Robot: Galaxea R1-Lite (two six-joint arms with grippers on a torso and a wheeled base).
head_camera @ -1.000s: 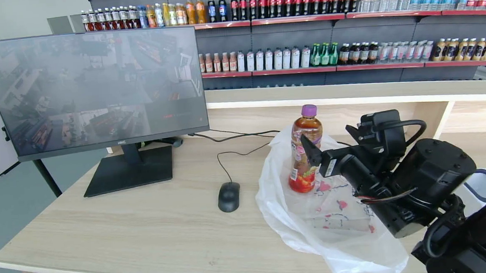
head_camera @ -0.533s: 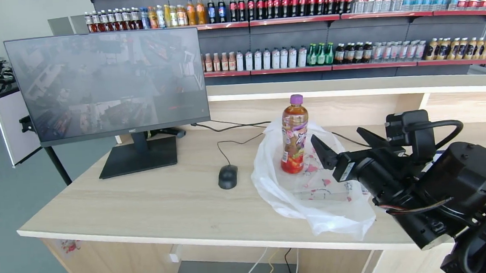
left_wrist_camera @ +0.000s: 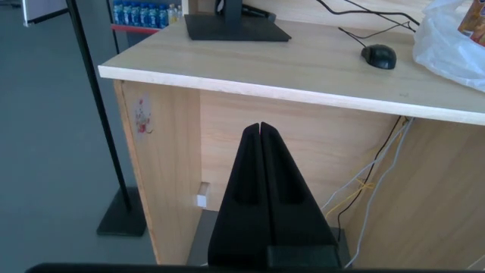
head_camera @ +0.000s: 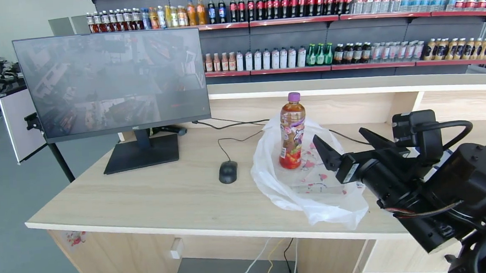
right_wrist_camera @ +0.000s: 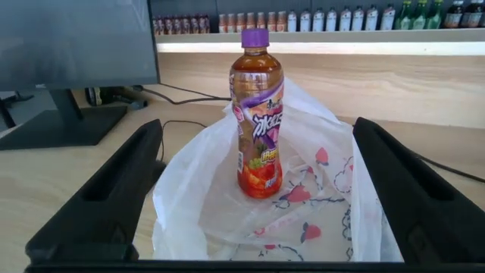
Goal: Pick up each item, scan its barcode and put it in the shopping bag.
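Right end effector [head_camera: 338,135] near bottle [head_camera: 292,131], apart

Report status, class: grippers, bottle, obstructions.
Right gripper open, aimed at drink bottle. Left gripper shut, low before desk. Drink bottle upright on shopping bag, nothing between.

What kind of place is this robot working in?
Probably a shop's checkout: shelves of bottled drinks line the back wall, a monitor and mouse sit on the wooden counter, and a drink bottle stands with a plastic shopping bag.
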